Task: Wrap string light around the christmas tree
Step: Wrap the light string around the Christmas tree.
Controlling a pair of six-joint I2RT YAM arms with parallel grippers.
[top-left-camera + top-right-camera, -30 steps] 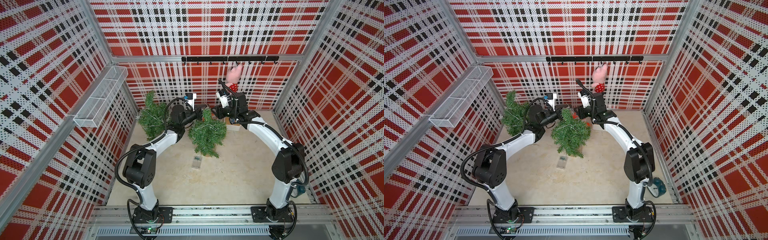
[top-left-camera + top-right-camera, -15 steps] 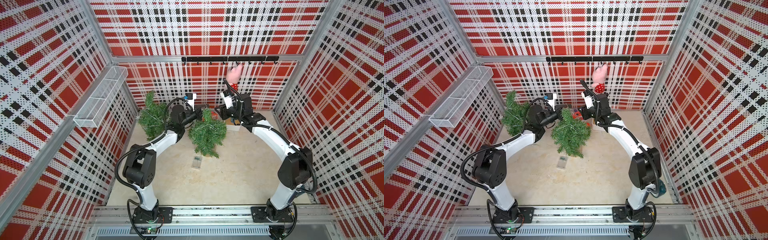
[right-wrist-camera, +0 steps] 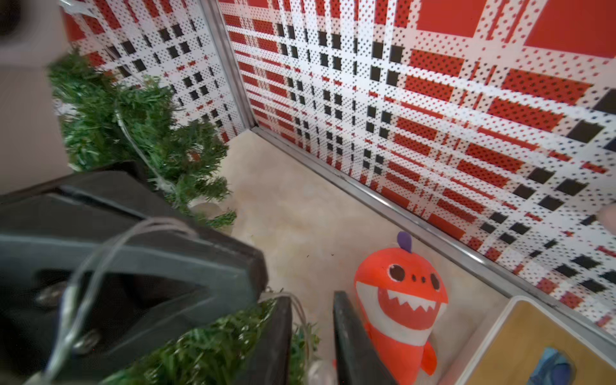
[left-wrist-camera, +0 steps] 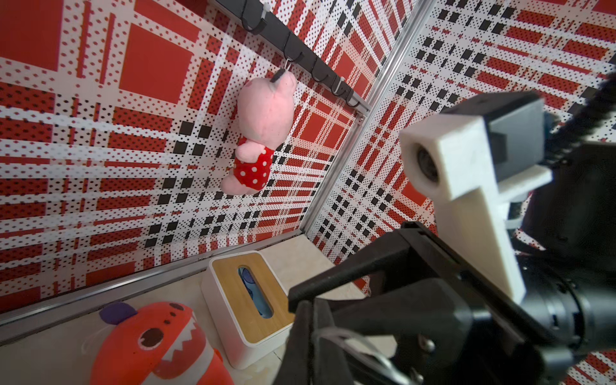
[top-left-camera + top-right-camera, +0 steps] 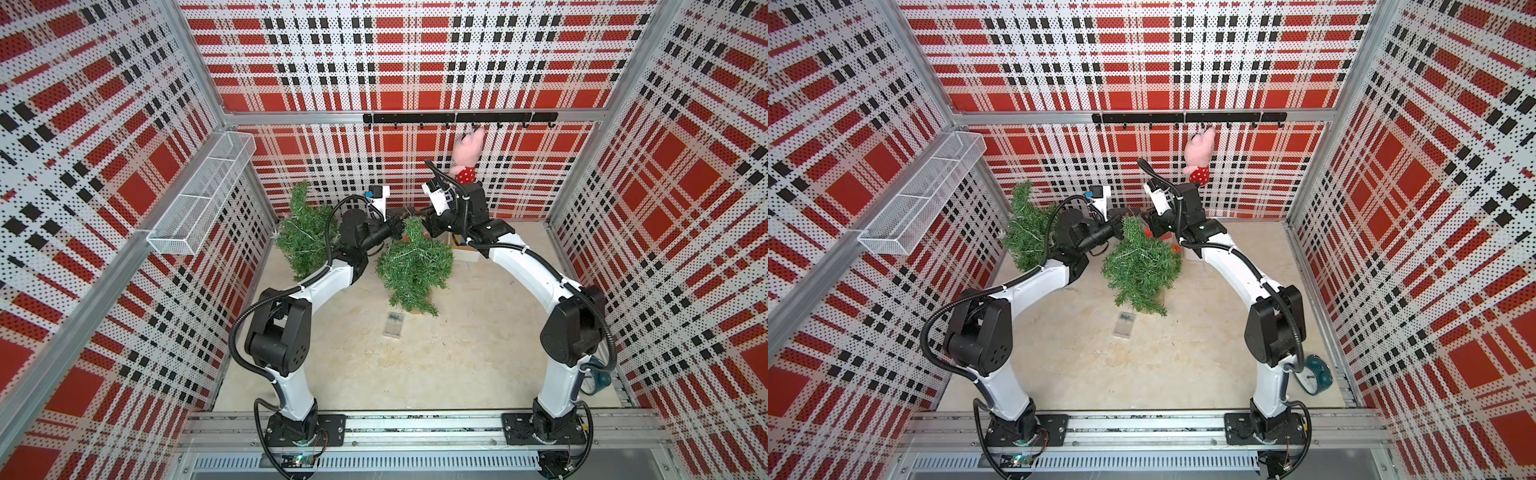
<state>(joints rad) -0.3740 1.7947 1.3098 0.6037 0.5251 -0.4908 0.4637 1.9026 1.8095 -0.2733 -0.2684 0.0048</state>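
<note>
Both wrist views show the thin, clear string light [image 3: 116,241] draped over the left gripper [image 5: 402,227], whose fingers pinch it at the top of the green christmas tree [image 5: 415,266], mid-floor. The right gripper [image 3: 311,300] has its fingers slightly apart.

Shows left gripper [image 5: 397,227] and right gripper [image 5: 430,220] meeting at the christmas tree [image 5: 415,266] tip, second tree [image 5: 303,232] beside it, clear box [image 5: 393,324] near its base.
</note>
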